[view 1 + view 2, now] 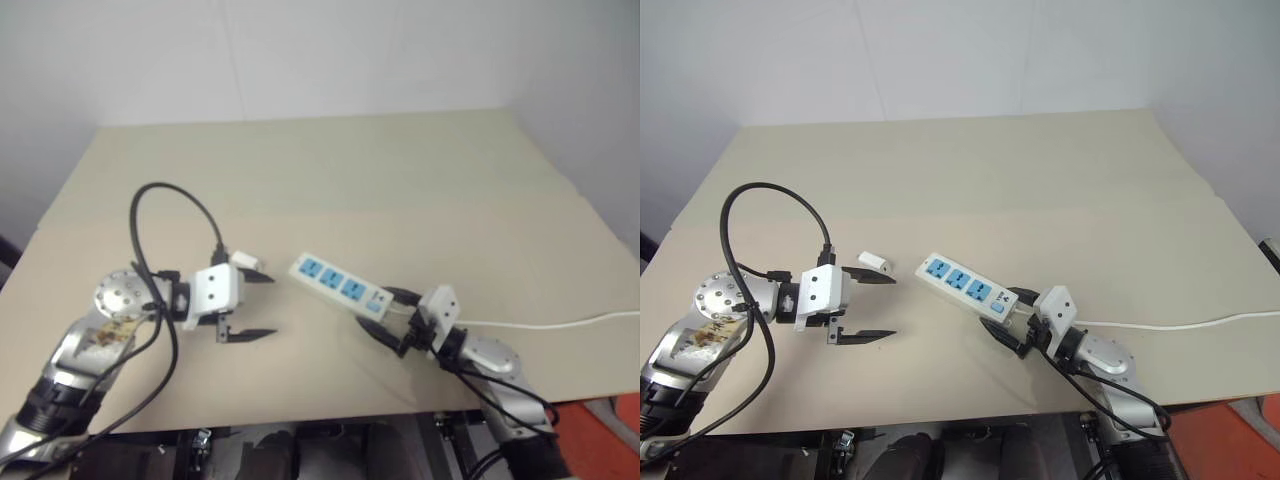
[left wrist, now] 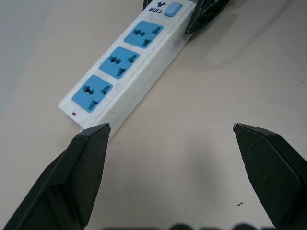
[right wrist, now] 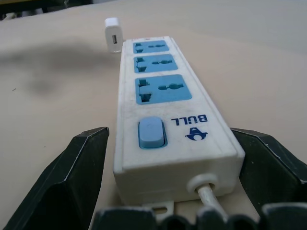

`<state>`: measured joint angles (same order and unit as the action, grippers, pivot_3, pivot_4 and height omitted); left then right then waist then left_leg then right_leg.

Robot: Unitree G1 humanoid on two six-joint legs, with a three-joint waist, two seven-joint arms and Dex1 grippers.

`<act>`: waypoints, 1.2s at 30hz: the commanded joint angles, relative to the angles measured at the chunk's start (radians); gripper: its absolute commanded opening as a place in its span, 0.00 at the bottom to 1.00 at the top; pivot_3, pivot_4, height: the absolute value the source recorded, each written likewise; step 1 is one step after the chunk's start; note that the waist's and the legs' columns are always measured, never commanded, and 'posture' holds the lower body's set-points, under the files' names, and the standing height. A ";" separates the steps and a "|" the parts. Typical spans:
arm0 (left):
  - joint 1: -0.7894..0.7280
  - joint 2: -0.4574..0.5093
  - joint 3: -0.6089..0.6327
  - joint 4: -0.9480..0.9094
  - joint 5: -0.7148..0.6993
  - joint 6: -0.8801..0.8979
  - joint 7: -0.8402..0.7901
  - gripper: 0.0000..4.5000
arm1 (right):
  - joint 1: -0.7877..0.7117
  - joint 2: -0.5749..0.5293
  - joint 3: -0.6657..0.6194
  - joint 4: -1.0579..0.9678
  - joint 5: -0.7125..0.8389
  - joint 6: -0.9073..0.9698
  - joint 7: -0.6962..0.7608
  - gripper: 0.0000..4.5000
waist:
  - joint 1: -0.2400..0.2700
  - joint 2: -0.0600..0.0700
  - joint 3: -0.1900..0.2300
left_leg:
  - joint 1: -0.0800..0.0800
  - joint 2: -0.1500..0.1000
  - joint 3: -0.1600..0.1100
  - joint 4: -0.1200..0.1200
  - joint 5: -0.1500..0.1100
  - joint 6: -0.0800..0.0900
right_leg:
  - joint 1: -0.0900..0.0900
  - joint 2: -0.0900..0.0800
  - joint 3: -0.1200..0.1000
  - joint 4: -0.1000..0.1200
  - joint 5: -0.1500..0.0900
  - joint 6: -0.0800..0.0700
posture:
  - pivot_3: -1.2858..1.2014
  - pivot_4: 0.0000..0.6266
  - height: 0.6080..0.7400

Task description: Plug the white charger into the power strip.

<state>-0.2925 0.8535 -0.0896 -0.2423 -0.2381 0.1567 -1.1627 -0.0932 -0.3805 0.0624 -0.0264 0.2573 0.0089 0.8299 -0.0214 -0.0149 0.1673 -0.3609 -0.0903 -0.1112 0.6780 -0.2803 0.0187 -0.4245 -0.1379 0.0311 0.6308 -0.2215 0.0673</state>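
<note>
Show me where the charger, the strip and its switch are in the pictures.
charger [image 1: 873, 261]: right eye view, middle of its white body.
strip [image 1: 967, 285]: right eye view, middle blue socket.
switch [image 3: 151, 132]: right wrist view, centre of the blue rocker.

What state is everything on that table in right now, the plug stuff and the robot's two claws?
Power strip: flat on the table, all three sockets empty, switch end between the right claw's fingers.
Charger: loose on the table, unplugged, apart from the strip.
Left claw: open, holding nothing.
Right claw: open, fingers either side of the strip's cord end.
</note>
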 commanded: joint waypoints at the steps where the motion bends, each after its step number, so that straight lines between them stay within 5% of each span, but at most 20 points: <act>1: 0.006 0.003 0.022 -0.037 -0.008 0.001 0.013 1.00 | -0.014 0.007 0.019 0.003 0.001 -0.029 0.017 0.99 | 0.000 0.000 0.000 | 0.001 0.000 0.000 0.000 0.000 0.000 | 0.000 0.001 0.001 0.000 0.000 0.000 | 0.52 0.24 1.00; 6: 0.019 0.004 0.022 -0.044 -0.008 0.001 0.021 1.00 | -0.023 0.001 0.020 0.025 0.005 -0.022 0.026 0.99 | 0.000 0.000 0.000 | 0.003 0.002 0.004 0.000 -0.003 0.000 | 0.001 0.004 0.006 0.000 0.000 0.000 | 0.52 0.24 1.00; 11: 0.020 0.002 0.021 -0.040 -0.008 0.000 0.025 1.00 | -0.025 0.001 0.024 0.038 0.010 -0.021 0.042 0.76 | 0.000 -0.001 0.000 | 0.006 0.003 0.005 0.000 -0.004 0.000 | 0.002 0.006 0.008 0.000 0.000 -0.001 | 0.52 0.24 1.00; 18: 0.000 0.001 0.022 -0.034 -0.014 0.000 0.019 1.00 | -0.002 -0.005 0.029 -0.008 0.001 -0.030 0.044 0.76 | 0.001 -0.001 -0.001 | 0.006 0.004 0.006 0.000 -0.005 0.000 | 0.001 0.007 0.009 0.000 0.000 -0.001 | 0.52 0.24 1.00; 25: -0.110 0.011 0.039 0.021 -0.033 0.001 -0.012 1.00 | 0.026 -0.056 0.023 -0.037 0.087 -0.057 0.191 0.76 | 0.000 -0.001 -0.001 | 0.006 0.004 0.006 0.000 -0.005 0.000 | 0.002 0.007 0.009 0.000 0.001 -0.001 | 0.52 0.24 1.00; 36: -0.500 0.045 -0.180 0.426 0.179 -0.190 -0.300 1.00 | -0.229 -0.024 0.140 0.286 0.054 -0.183 0.507 0.76 | -0.027 -0.004 0.000 | 0.006 0.004 0.008 0.001 -0.005 0.000 | 0.002 0.009 0.009 -0.001 0.001 -0.002 | 0.52 0.24 1.00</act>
<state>-0.7503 0.8793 -0.2537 0.1447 -0.1021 0.0289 -1.4223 -0.3015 -0.4248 0.1855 0.2404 0.3145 -0.1305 1.3141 -0.0483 -0.0185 0.1677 -0.3547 -0.0867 -0.1031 0.6788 -0.2852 0.0181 -0.4232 -0.1287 0.0399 0.6301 -0.2201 0.0653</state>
